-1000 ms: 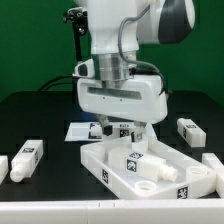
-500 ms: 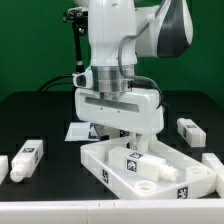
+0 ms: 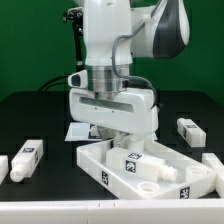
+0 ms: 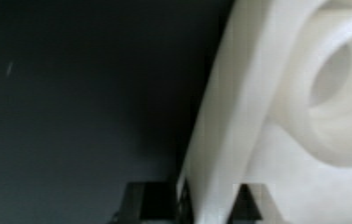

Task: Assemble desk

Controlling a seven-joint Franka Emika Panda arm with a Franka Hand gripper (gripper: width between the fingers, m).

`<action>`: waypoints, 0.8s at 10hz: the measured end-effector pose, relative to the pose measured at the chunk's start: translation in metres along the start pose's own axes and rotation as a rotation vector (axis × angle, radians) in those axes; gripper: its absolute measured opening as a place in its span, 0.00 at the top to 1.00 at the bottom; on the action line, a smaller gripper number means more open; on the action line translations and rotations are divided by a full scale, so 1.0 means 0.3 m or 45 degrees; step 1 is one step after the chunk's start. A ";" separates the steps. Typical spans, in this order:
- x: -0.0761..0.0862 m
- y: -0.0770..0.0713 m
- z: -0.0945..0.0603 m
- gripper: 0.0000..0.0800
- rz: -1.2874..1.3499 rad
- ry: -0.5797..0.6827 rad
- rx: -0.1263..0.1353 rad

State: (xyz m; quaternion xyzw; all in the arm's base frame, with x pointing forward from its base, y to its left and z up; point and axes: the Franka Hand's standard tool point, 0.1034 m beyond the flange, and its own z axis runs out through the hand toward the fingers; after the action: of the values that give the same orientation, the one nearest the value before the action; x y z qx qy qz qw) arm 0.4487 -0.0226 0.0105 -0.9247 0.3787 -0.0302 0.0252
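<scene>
Exterior view: nearest the camera, a white rimmed tabletop [image 3: 92,153] lies flat on a black surface [image 3: 40,115], toward the exterior view's right; its near right corner is cut off by the frame; a tagged white leg lies in it. At the exterior view's left, a tagged leg [image 3: 29,154] lies on the surface, well apart from the tabletop; beside it a second white part [image 3: 4,168] is cut off by the frame edge. At the exterior view's right, a half-seen leg [image 3: 212,163] lies near the tabletop; farther back lies another leg [image 3: 190,130]. Over the tabletop's far rim hangs the white robot arm [image 3: 110,40]; its broad wrist block [image 3: 112,105] hides where the jaws meet the rim. Behind it the marker board [image 3: 74,131] shows only as a corner.

Wrist view: very close and blurred; the tabletop's upright wall [image 4: 244,90] fills the picture's right half, with a round socket [image 4: 342,90] partly out of frame; two dark fingertips [image 4: 150,203] stand either side of the wall, touching it; the jaws are closed, gripping the tabletop's wall; only the fingertips' ends show.
</scene>
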 end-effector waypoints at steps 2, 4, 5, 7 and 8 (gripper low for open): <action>0.052 0.018 -0.009 0.90 -0.105 0.016 0.002; 0.136 0.039 -0.014 0.90 -0.377 0.075 0.003; 0.135 0.045 -0.012 0.91 -0.411 0.073 -0.002; 0.149 0.060 -0.014 0.91 -0.497 0.078 -0.011; 0.162 0.050 -0.017 0.91 -0.608 0.075 -0.013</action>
State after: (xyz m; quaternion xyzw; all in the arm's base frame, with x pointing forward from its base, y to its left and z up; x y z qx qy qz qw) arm 0.4723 -0.0674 0.0165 -0.9868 0.1500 -0.0603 0.0015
